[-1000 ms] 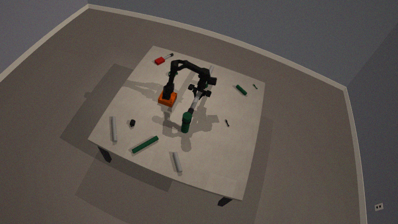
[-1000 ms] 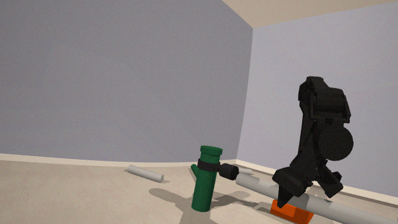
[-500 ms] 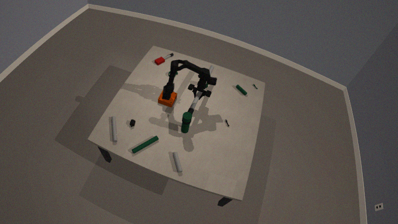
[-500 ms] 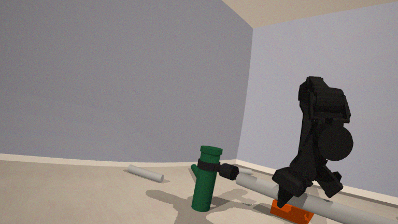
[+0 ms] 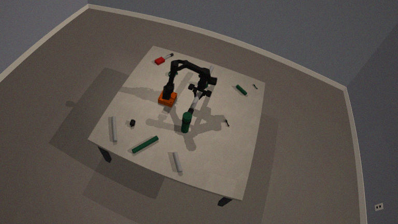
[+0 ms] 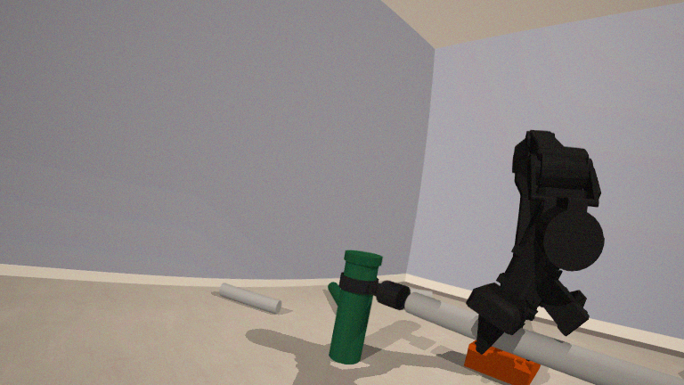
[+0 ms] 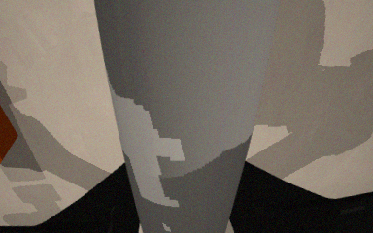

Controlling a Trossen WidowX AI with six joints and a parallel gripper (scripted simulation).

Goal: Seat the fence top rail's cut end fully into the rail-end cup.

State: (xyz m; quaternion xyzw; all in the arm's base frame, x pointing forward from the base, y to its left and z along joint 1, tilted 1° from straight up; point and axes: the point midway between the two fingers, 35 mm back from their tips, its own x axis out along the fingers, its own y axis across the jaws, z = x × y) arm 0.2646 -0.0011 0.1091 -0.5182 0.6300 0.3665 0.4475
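Smooth grey cylindrical rail [image 7: 189, 97] between jaws

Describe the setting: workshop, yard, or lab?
Most likely a bare indoor test room, not a yard: plain walls, one table bearing an arm on an orange base, and fence parts: a green post, loose pipes, and a grey rail clamped in the gripper.

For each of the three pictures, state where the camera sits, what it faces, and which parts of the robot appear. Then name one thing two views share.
Top: high above a room corner, looking down on the table; the whole arm shows.
Exterior: low at table level, facing the green post, cup and rail; the gripper, shut on the rail, shows.
Wrist: on the gripper, looking along the rail; dark finger bases show.
Shared: top and exterior both show the post.
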